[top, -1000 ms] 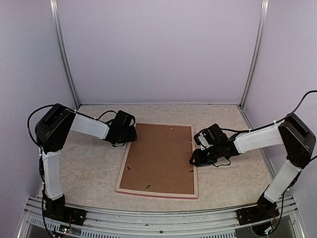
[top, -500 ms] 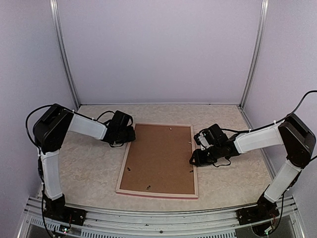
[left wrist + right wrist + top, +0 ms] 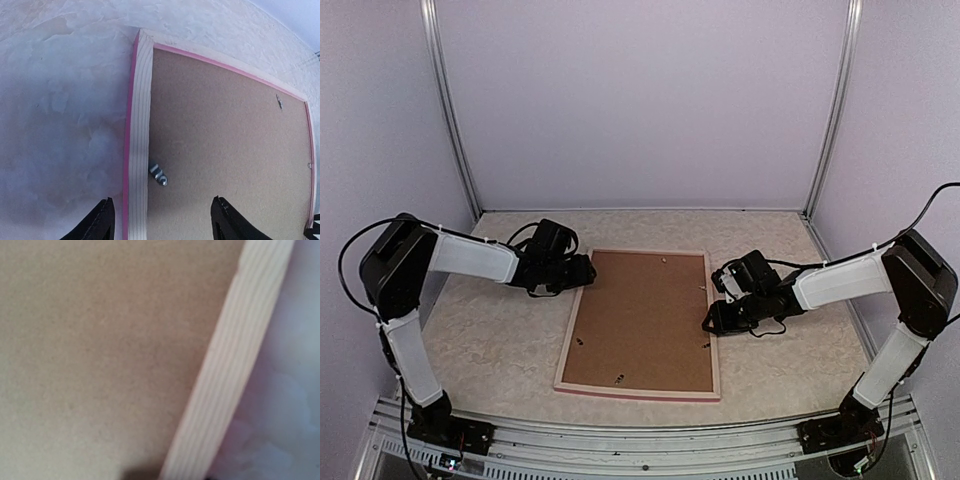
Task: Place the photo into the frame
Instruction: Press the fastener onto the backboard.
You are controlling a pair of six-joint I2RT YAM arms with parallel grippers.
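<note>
Left fingers (image 3: 102,225): spread wide, nothing held. In the wrist view the two tips straddle the left rail of the frame (image 3: 139,125) without gripping it. They sit near the frame's 11 o'clock corner.

Right fingers (image 3: 715,318): low over the frame's 3 o'clock rail. The wrist view is too close and blurred, so I cannot tell how far they are open or whether they press on anything.

Frame lies face down at the middle of the table (image 3: 500,340), pale wood back up, with a pink edge showing along the rail. A brown backing board (image 3: 220,150) fills the opening. A small metal tab (image 3: 158,175) sits on the board right at the left rail.

Photo: not visible in any view. If it is in the frame it is under the board — cannot confirm.

Judgement: the step in hand looks like securing the board. To do it well:
- bring one left fingertip down beside the tab and turn it over the board's edge with light pressure
- keep the right side steady so the frame does not skid

Surface and room: the table is mottled beige and looks fairly smooth — sliding is likely. Plain pale walls (image 3: 640,100) stand on three sides, with metal posts (image 3: 445,110) in the corners.
</note>
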